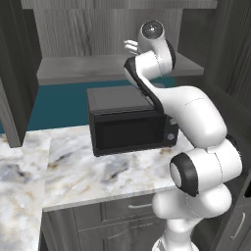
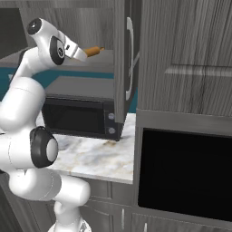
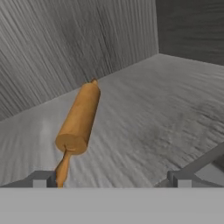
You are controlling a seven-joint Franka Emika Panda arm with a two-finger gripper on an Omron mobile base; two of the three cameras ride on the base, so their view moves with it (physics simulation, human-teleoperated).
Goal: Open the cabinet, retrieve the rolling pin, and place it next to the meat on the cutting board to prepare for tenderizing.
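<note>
Inside the open cabinet [image 2: 124,63], the rolling pin [image 3: 78,119] lies on the grey shelf [image 3: 153,113] (near handle toward the hand). The gripper [image 3: 111,177] hovers just short of it, fingers spread wide apart, holding nothing.

This is a home kitchen, rendered rather than real. A marble-patterned surface [image 1: 98,171] runs along a teal backsplash [image 1: 59,100], and a black microwave [image 1: 128,120] stands on it toward the back edge. Under its front edge sit grey drawers [image 1: 125,208] with short horizontal handles. Above hangs the cabinet [image 2: 124,59], dark grey wood grain, its door swung open with a long slim silver bar handle. On the grey shelf [image 3: 144,122] inside lies the rolling pin [image 3: 79,119], a wooden baking tool. A built-in black oven [image 2: 183,170] is set in tall cabinetry beside the surface's right edge.
</note>
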